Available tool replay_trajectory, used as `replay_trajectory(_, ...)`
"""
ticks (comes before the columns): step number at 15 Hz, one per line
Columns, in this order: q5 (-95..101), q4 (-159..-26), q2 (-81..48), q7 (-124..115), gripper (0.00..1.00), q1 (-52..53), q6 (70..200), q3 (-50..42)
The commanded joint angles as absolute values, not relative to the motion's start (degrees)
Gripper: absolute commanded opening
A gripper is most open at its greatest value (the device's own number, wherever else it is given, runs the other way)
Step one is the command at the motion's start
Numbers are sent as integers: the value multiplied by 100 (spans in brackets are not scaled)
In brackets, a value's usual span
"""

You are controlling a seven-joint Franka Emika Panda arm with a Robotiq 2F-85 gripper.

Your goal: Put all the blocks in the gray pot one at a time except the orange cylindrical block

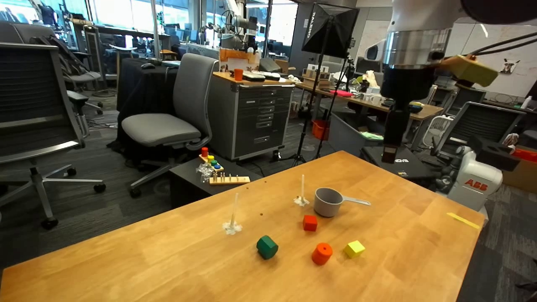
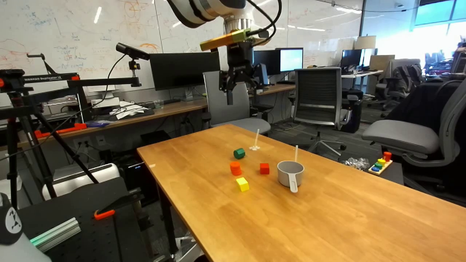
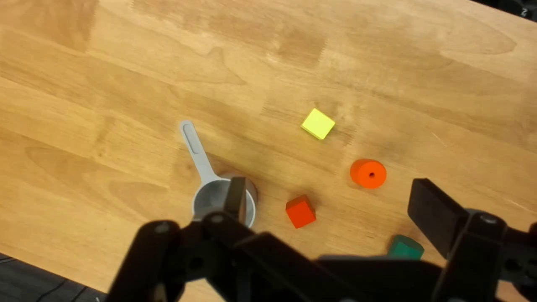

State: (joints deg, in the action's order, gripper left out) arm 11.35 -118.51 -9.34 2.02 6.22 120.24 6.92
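The black two-finger gripper [image 3: 329, 197] hangs above the light-brown wooden table [image 1: 159, 251]; its jaws stand wide apart, as seen in the wrist view. The round gray pot [image 1: 328, 208], fitted with a straight side handle, stands upright on the table, mouth upward. In the wrist view the gripper covers part of its opening.

The red cube-shaped block [image 1: 310, 224] is the closest to the pot, near it but apart. The dark green faceted block [image 1: 267, 247] is well apart from the pot and is partly hidden by the gripper in the wrist view. The yellow cube-shaped block [image 1: 355, 249] is set apart from its neighbours. The orange cylindrical block [image 1: 322, 254] stands upright, a small hole visible in its top face; it lies between the green block and the yellow block, touching neither. All four blocks sit directly on the table.

A thin pale rod [image 1: 302, 188] rises from a white base near the pot; a similar rod [image 1: 234, 209] stands nearer the green block. A short yellow strip [image 1: 462, 220] lies flat near a corner of the table.
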Motion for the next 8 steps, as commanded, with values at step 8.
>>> replay_trajectory(8, 1294, -9392, -3819, -251, 100, 1841, 12006, 865)
